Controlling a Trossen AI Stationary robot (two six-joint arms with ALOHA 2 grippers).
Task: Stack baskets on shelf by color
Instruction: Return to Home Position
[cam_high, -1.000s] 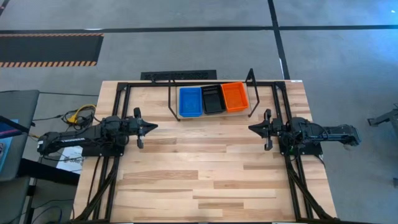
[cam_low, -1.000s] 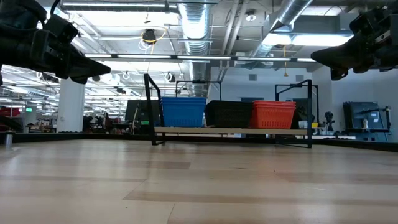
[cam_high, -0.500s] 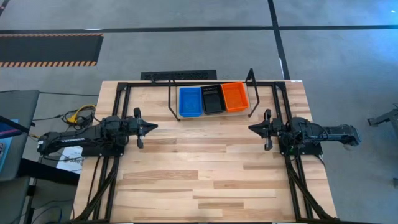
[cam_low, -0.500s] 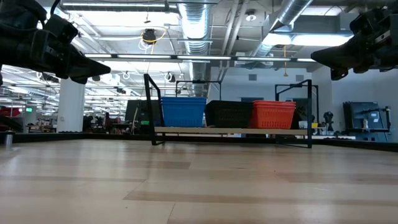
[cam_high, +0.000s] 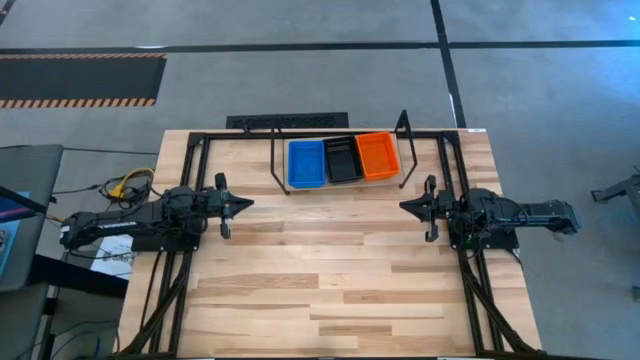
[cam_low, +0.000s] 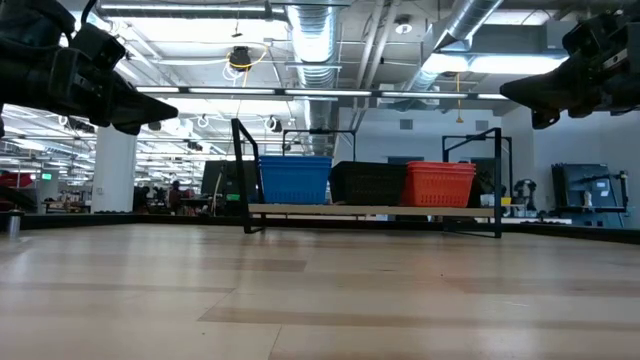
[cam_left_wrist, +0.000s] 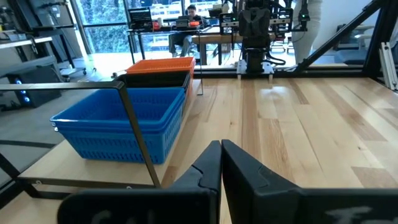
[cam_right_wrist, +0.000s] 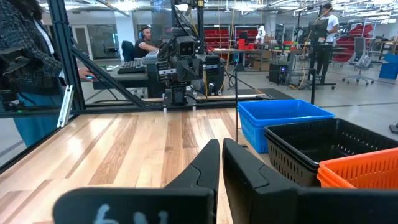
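The left gripper (cam_high: 243, 204) hangs above the 9 o'clock side of the table (cam_high: 330, 270), its tip aimed toward 3 o'clock. Its fingers are pressed together with only a thin seam between them, and it holds nothing. The right gripper (cam_high: 405, 206) mirrors it on the 3 o'clock side, aimed toward 9 o'clock, with its fingers likewise together and empty. The two tips face each other across the bare middle of the table, well apart.

The shelf (cam_low: 370, 210) stands at the table's 12 o'clock edge, its long axis running from 9 to 3 o'clock. On it, side by side and touching or nearly so, sit the blue baskets (cam_high: 306, 164) at the 9 o'clock end, the black baskets (cam_high: 343, 160) in the middle and the red-orange baskets (cam_high: 377, 155) at the 3 o'clock end. Each colour makes its own pile, though the number in each pile cannot be counted here.

From the left gripper the shelf lies at about 2 o'clock, with the blue pile closest. From the right gripper it lies at about 11 o'clock, with the red-orange pile closest. The right gripper is the nearer of the two.

No basket lies loose on the table, so the sorting looks finished. I judge both arms to be at or close to their rest pose, and any further nudge to the piles would most naturally fall to the right arm.
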